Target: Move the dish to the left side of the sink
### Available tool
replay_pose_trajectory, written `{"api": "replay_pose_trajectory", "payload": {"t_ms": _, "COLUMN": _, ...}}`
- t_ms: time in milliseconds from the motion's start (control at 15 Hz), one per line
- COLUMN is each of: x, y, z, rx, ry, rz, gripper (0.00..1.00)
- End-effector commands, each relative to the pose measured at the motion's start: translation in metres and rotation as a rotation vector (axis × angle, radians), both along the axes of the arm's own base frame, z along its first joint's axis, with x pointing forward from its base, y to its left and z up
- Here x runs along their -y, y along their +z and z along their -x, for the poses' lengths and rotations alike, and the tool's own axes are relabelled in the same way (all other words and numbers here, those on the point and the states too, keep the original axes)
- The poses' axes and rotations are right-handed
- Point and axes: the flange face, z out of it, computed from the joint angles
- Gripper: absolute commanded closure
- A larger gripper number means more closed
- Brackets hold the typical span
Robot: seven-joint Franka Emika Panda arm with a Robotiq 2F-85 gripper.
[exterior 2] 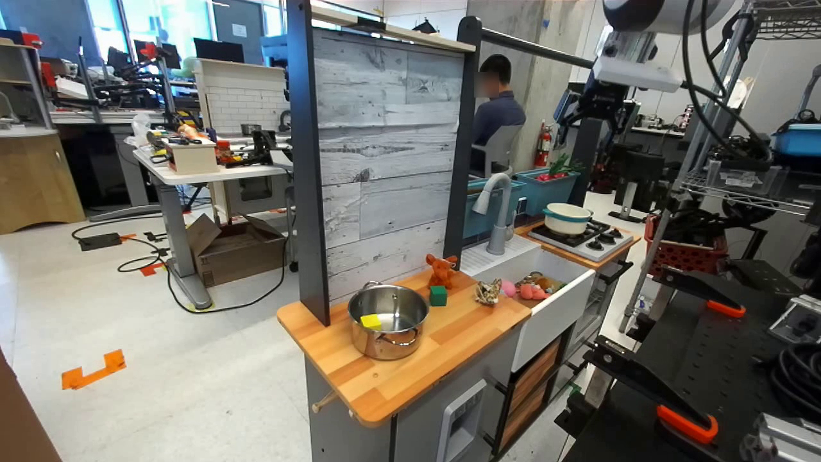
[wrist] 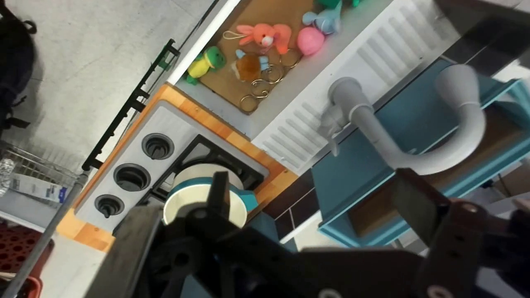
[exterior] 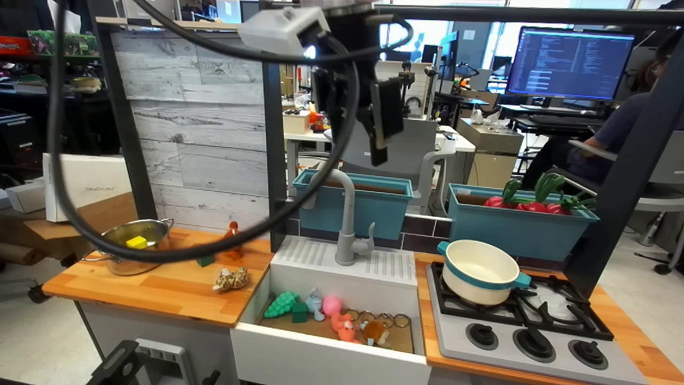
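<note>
In an exterior view, bright windows [exterior: 419,31] and a grey chair [exterior: 412,151] stand beyond the gripper [wrist: 315,192], a whitish plank wall [exterior: 206,123] to one side; pale floor [wrist: 103,54] lies well below

Wooden counter [exterior 2: 463,323], lower centre of an exterior view. On it you have metal pot [exterior 2: 388,344] left, green block [exterior 2: 438,296] and orange toy [exterior 2: 441,274] near mid-frame, spotted toy [exterior 2: 488,292] right.

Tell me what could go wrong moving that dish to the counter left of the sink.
The dish might clip the tall faucet on its way across. On the counter left of the sink, it could knock the spotted toy or green block. The open fingers aren't on the dish yet; a lopsided grip might tip it.
</note>
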Motion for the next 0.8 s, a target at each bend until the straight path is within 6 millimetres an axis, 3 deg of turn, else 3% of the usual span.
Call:
{"api": "replay_pose_trajectory", "payload": {"t_ms": 0, "x": 0.049, "y": -0.046, "z": -0.038, "rx": -0.023, "ry": -0.064, "rz": 0.013, "gripper": 0.0}}
{"api": "replay_pose_trajectory", "payload": {"t_ms": 333, "x": 0.097, "y": -0.093, "z": -0.068, "rx": -0.045, "ry": -0.016, "rz": 0.082, "gripper": 0.0}}
{"api": "replay_pose_trajectory", "payload": {"t_ms": 733, "x": 0.141, "y": -0.112, "z": -0.081, "rx": -0.27, "ry": 0.081, "rz": 0.179, "gripper": 0.0}}
